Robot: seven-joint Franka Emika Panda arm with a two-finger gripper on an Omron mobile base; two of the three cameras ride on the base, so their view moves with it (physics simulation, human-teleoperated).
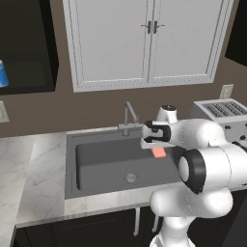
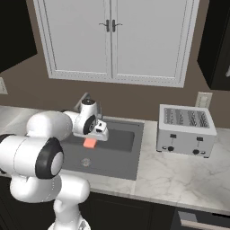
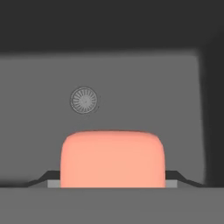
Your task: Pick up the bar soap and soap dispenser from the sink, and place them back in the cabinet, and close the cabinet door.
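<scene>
The soap (image 3: pixel 113 158) sits between the jaws (image 3: pixel 113 183), a dark tip flush at each side of it, so they are gripping it. In the base views the orange bar (image 1: pixel 159 153) hangs just under the hand, above the sink (image 1: pixel 101 164) floor and well clear of its right wall, with the drain (image 3: pixel 84 100) lower down and apart. The faucet (image 1: pixel 128 116) stands at the back rim, close behind the hand. The blue dispenser (image 1: pixel 3 73) stands in the open dark cabinet (image 1: pixel 29 48) up left. A toaster (image 2: pixel 186 129) sits on the bench (image 2: pixel 179 173) right of the sink.
</scene>
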